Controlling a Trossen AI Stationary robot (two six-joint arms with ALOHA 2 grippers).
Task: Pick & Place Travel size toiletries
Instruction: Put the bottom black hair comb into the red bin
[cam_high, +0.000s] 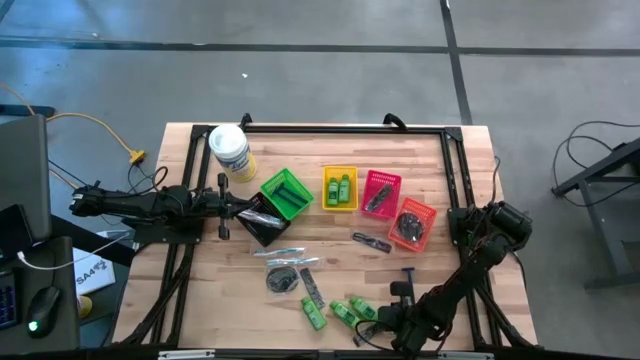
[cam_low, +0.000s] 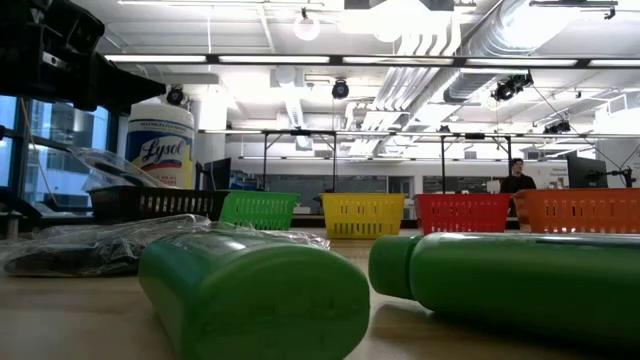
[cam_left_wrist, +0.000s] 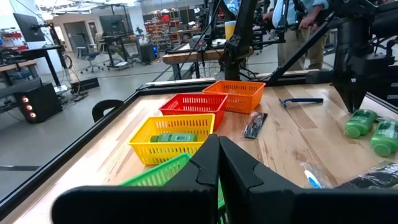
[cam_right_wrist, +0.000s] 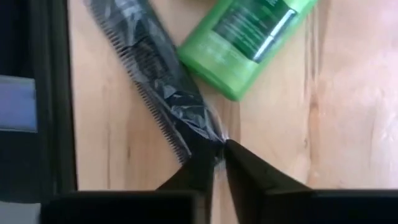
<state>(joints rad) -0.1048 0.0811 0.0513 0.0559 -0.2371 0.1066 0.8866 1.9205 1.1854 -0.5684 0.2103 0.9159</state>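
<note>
Green mini bottles (cam_low: 255, 295) fill your table-level view, lying on their sides at the table's (cam_high: 200, 290) front edge. Just beside them, your right gripper (cam_right_wrist: 219, 148) points down with its fingertips pinched on the clear wrapper at one end of a dark comb (cam_right_wrist: 152, 78), a green bottle (cam_right_wrist: 249, 40) lying just past it. Your left gripper (cam_left_wrist: 217, 155) is closed on nothing, held up by the black basket. More toiletries sit in the yellow basket (cam_high: 340, 172), red basket (cam_high: 380, 193) and orange basket (cam_high: 412, 222).
</note>
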